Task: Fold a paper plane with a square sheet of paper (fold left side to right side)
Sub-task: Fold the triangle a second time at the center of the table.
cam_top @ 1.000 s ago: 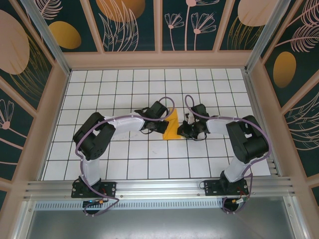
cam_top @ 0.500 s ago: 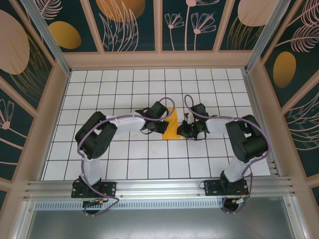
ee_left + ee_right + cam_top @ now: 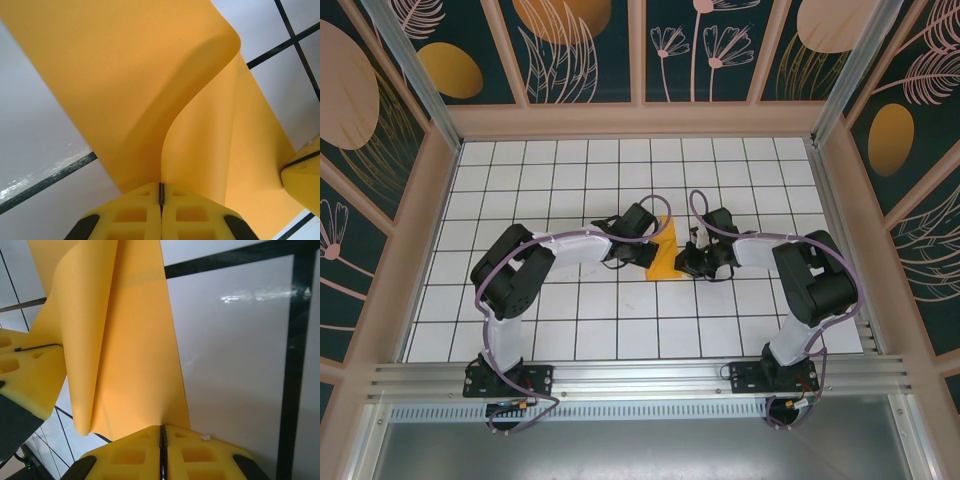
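From above, one white black-gridded table (image 3: 520, 180) is enclosed by dark floral wall panels (image 3: 580, 50); one thin orange-yellow paper sheet (image 3: 663, 262) is seen mid-table. In the left wrist view, the left gripper (image 3: 161, 192) is clamped on its curled edge. In the right wrist view, the right gripper (image 3: 162, 435) is pinched on another edge.

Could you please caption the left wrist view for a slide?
Left gripper pinches the curled square sheet of paper over the grid table.
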You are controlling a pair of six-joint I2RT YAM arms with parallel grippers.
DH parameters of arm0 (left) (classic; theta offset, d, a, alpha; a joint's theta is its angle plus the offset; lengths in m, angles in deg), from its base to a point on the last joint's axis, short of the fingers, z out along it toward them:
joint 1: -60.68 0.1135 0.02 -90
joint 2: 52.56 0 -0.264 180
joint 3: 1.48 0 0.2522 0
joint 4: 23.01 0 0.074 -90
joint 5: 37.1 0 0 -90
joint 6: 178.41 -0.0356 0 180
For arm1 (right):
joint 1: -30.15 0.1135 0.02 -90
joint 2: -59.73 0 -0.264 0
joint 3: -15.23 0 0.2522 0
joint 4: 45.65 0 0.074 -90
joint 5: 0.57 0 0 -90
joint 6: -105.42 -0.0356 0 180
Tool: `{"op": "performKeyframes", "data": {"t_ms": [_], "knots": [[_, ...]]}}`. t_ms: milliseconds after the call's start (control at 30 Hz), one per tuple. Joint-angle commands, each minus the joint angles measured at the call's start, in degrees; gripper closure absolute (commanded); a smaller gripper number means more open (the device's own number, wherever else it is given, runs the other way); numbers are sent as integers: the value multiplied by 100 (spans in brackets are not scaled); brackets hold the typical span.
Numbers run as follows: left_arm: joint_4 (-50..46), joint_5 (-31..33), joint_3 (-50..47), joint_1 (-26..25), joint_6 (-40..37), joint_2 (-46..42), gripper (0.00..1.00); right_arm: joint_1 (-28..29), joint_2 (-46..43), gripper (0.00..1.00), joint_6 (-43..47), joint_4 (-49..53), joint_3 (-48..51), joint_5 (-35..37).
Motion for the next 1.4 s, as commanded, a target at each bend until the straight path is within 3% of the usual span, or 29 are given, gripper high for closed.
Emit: {"op": "performKeyframes", "data": {"t_ms": [0, 1367], "knots": [[121, 128, 84, 39, -130, 51, 92, 88, 329, 88, 101, 418, 39, 458], [274, -30, -125, 38, -89, 272, 91, 52, 127, 85, 189, 288, -57, 186]]}}
